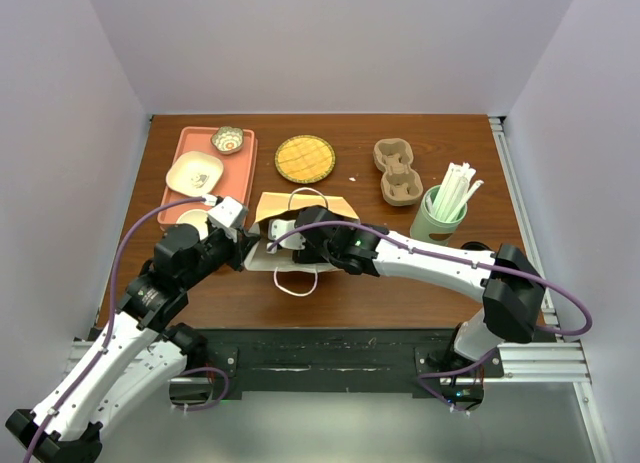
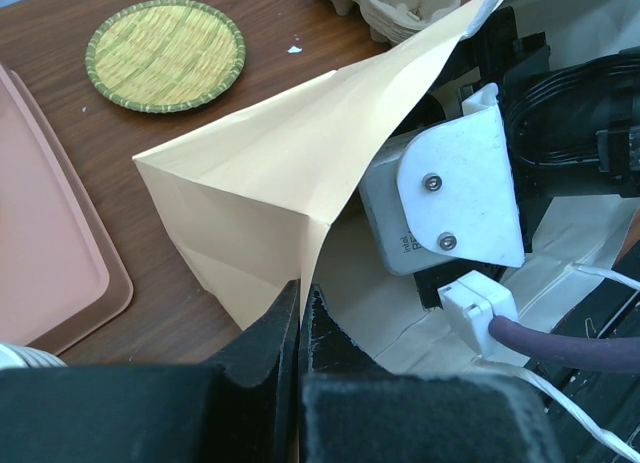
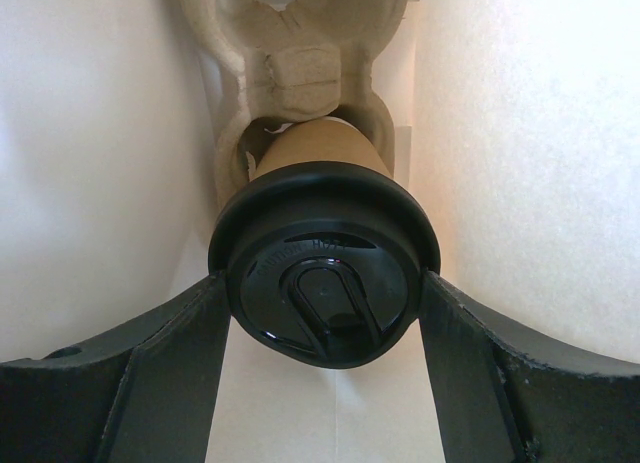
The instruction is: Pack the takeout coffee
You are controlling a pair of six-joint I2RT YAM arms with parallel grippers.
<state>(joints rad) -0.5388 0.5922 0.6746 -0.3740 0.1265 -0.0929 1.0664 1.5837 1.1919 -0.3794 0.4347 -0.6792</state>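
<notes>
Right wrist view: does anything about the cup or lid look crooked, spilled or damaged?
Nothing stands out. The black lid sits evenly on the cup, no spill shows, and the cup's far end sits in the pulp carrier inside the bag.

The coffee cup [image 3: 322,283] sits in a pulp carrier [image 3: 290,28], apparently inside the bag [image 1: 335,208]; the tray [image 1: 245,168] lies left, the straw cup [image 1: 437,223] right.

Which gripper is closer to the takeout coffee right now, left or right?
Right. The right gripper is inside the paper bag, its fingers against both sides of the takeout coffee lid. The left gripper is outside, pinching the bag's edge.
</notes>
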